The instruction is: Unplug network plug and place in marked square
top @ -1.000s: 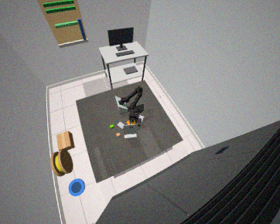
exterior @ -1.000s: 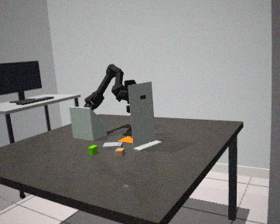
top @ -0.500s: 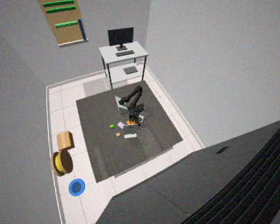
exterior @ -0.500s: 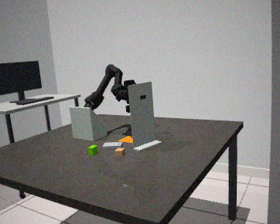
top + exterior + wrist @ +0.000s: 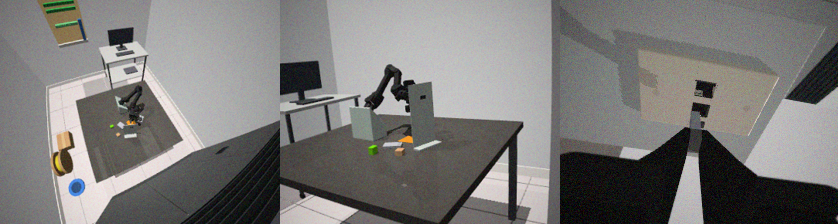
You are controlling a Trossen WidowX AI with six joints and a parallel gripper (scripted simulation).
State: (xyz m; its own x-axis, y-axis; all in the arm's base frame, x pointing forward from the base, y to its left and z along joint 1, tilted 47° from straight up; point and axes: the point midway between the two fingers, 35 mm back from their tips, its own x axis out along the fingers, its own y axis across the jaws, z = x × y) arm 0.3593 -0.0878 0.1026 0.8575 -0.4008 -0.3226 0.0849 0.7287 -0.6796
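My gripper [image 5: 694, 134] is shut on the plug, a thin grey piece [image 5: 695, 120] showing between and beyond the fingertips in the wrist view. The plug's far end overlaps the lower opening of the cream socket plate [image 5: 730, 112]; I cannot tell whether its tip is inside. Another dark opening lies above it. The plate is on the upright grey panel [image 5: 421, 120] [image 5: 590, 100]. In the exterior view the panel hides the fingers. An orange patch [image 5: 132, 123] [image 5: 405, 139] and a pale flat square [image 5: 121, 125] [image 5: 392, 144] lie on the table; which is the marked square is unclear.
A green block [image 5: 111, 126] [image 5: 373, 150] and a tan block [image 5: 118, 134] [image 5: 400, 151] lie on the table. A pale wedge-sided box [image 5: 121, 104] [image 5: 362, 123] stands near the arm's base. The panel's white foot [image 5: 130, 136] [image 5: 428, 145] lies on its far side from the arm.
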